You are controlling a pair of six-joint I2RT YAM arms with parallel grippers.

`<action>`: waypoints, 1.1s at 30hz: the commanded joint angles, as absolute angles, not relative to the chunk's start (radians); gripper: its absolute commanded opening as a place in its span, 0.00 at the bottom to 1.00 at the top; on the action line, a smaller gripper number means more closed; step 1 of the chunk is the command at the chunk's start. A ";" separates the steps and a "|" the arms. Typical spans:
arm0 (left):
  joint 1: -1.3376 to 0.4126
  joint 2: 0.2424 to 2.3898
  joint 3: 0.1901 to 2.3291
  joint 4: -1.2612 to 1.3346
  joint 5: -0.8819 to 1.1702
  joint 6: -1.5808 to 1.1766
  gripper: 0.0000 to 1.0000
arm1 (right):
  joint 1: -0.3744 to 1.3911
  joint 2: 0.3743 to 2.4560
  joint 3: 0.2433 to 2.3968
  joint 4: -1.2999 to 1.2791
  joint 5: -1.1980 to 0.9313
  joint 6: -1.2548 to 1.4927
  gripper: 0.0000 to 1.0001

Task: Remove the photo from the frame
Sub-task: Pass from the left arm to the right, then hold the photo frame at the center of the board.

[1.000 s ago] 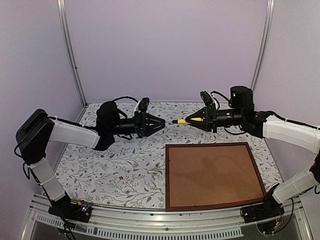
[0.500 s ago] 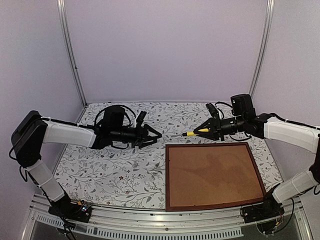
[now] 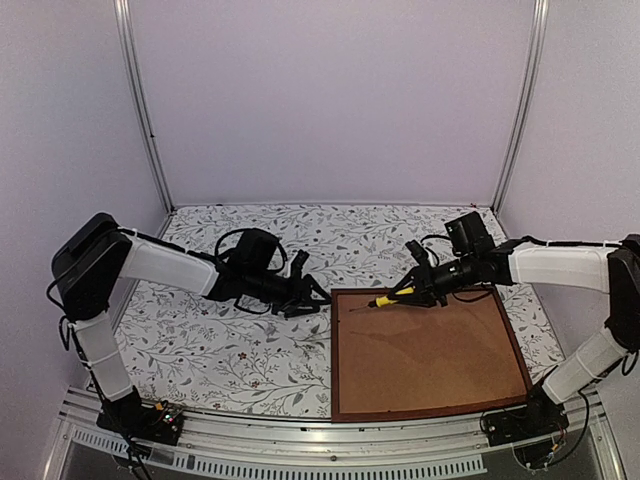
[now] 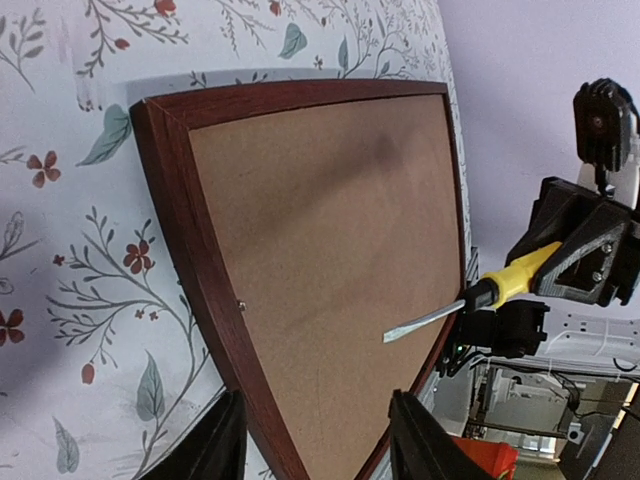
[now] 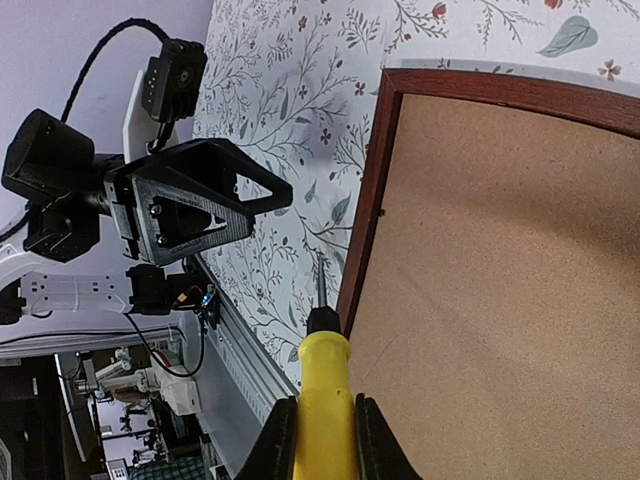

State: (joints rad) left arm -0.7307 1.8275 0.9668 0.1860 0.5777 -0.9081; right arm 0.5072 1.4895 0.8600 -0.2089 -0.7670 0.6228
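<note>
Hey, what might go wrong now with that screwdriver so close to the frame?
The screwdriver, in the shut right pincer, has its tip close to the backing board; a slip could gouge it. The left pincer is open, not gripping the frame, so prying may push it across the table.

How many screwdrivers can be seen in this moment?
1. The yellow-handled screwdriver is clamped in the right gripper, its tip near the far left corner of the frame. No other shows; one could lie out of view.
</note>
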 commanded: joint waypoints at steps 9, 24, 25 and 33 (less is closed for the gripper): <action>-0.774 1.941 1.034 0.101 0.529 -0.899 0.48 | 0.503 1.601 0.824 -0.121 -0.744 0.610 0.00; -0.788 2.006 1.059 0.110 0.528 -0.894 0.44 | 0.510 1.697 0.819 -0.022 -0.735 0.631 0.00; -0.789 2.011 1.061 0.110 0.529 -0.893 0.44 | 0.512 1.700 0.820 -0.017 -0.733 0.634 0.00; -0.792 2.036 1.072 0.112 0.533 -0.891 0.30 | 0.532 1.729 0.834 -0.009 -0.736 0.653 0.00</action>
